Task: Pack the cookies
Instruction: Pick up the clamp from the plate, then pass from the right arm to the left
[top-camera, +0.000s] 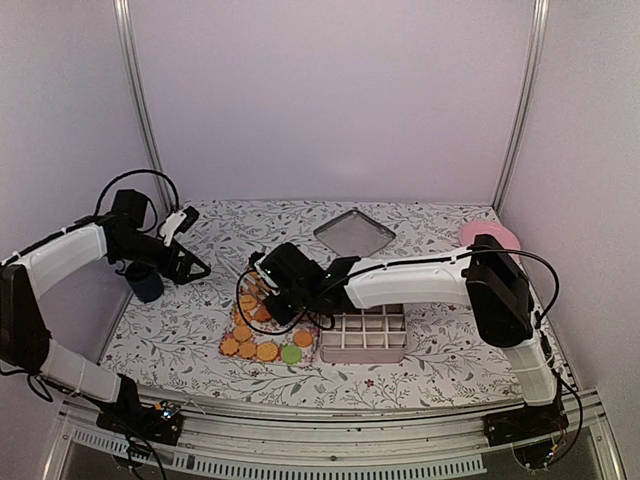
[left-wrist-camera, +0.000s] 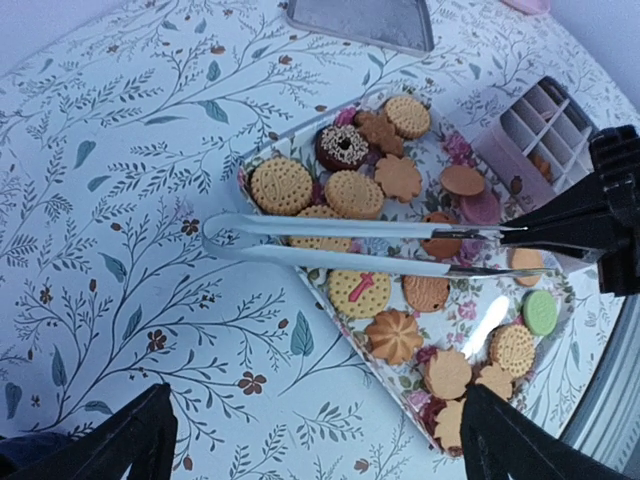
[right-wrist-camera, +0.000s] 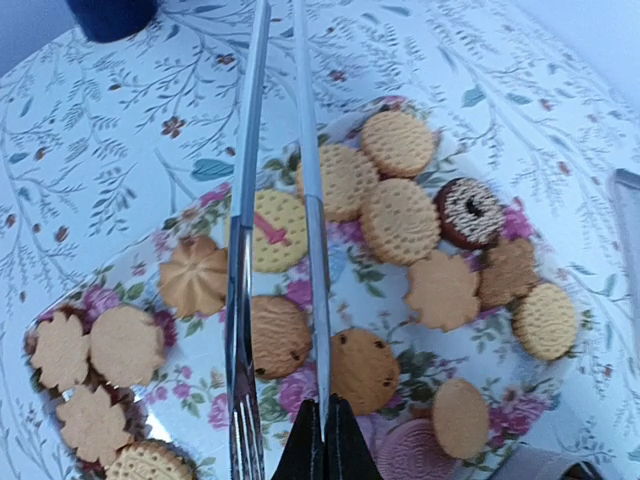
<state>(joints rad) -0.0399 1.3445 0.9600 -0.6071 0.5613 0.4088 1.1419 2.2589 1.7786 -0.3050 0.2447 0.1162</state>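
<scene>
The right gripper (right-wrist-camera: 325, 440) is squeezed tight on the metal tongs (left-wrist-camera: 340, 228), which reach out low over the cookies (left-wrist-camera: 352, 193). The cookies sit on a flowery tray (right-wrist-camera: 345, 262), just beside the box with little holes (top-camera: 365, 357). I cannot tell which step this is, but no cookie is caught. I cannot tell what must be done with the tongs next, either. The left gripper (left-wrist-camera: 315, 400) is wide open, holding nothing. No words or labels can be read.
</scene>
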